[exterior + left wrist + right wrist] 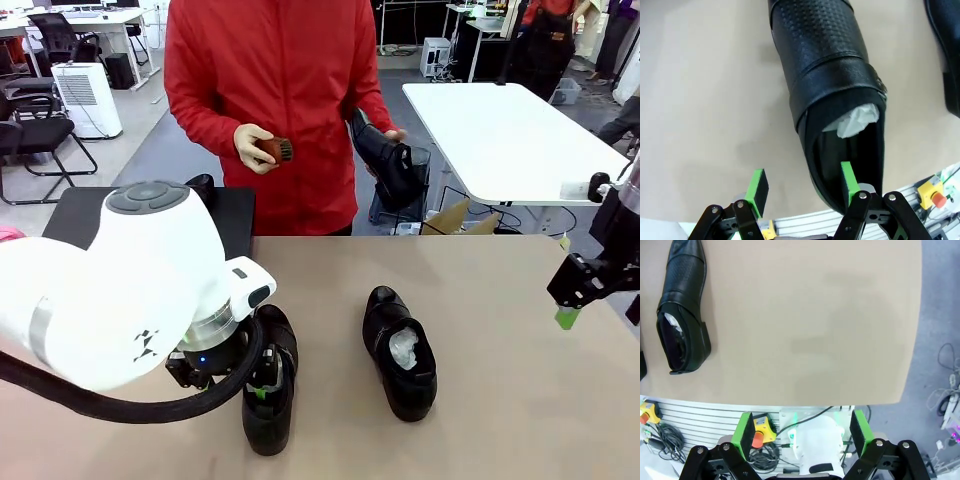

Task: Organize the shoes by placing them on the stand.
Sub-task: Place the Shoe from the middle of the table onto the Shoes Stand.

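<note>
Straddling the near-left shoe (830, 75) with the left gripper (802, 184)
Jaws apart, one finger inside the heel, one outside. A second shoe (400, 350) lies mid-table, the stand (232, 222) far left. The right gripper (802, 427) hangs wide open, right.

My left arm (110, 300) wears a smooth, rounded white shell, capped well behind the pincer by a grey disc (150, 197) with darker buttons. A small black marking (147, 345) sits on its side. A silver ring (222, 327) and a blue light (203, 360) lie just behind the pincer, and a thick black cable (120, 405) loops beneath. My left pincer (802, 185) is black linkage with silver pivot screws (740, 204) and green pads (758, 186). My right pincer (802, 427) matches it, with a black wrist housing (817, 450) just behind.
</note>
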### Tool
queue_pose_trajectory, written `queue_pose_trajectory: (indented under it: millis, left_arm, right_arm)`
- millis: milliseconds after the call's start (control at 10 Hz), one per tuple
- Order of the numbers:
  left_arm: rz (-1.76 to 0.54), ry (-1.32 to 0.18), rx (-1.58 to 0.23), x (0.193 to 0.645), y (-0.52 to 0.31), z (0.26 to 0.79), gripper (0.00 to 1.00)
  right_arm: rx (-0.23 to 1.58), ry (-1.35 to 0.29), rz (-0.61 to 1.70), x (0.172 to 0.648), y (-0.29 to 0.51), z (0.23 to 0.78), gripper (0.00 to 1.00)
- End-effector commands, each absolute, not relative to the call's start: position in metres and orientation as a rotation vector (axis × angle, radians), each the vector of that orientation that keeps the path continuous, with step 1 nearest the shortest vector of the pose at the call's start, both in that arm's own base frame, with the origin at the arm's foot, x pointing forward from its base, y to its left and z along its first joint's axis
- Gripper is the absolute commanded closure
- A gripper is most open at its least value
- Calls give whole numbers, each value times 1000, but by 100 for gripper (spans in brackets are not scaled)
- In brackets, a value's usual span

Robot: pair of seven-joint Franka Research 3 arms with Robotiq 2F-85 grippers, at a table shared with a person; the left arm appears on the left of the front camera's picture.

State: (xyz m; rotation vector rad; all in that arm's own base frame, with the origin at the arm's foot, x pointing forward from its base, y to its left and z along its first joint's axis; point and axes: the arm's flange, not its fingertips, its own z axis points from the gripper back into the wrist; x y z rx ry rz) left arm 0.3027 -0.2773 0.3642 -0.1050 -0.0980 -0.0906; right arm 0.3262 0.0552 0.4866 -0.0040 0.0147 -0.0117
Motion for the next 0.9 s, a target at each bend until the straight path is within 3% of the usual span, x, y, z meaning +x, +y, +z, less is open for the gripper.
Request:
queue_pose_trajectory:
  millis: [0, 100, 200, 500, 600, 800]
  left_arm:
    - [-30, -118, -92, 297, -266, 346, 26]
    - [-3, -106, -87, 299, -266, 343, 26]
    - [2, -103, -91, 300, -266, 341, 34]
    - [-5, -86, -90, 302, -265, 341, 92]
    - [-4, -80, -88, 302, -265, 341, 100]
    - [-13, -73, -99, 305, -267, 341, 100]
  right_arm:
    - [-2, 9, -35, 327, 56, 490, 0]
    - [-2, 9, -35, 327, 56, 490, 0]
    - [-2, 9, -35, 327, 56, 490, 0]
    - [-2, 9, -35, 327, 56, 490, 0]
    - [-2, 9, -35, 327, 56, 490, 0]
    - [-2, 9, -35, 327, 56, 490, 0]
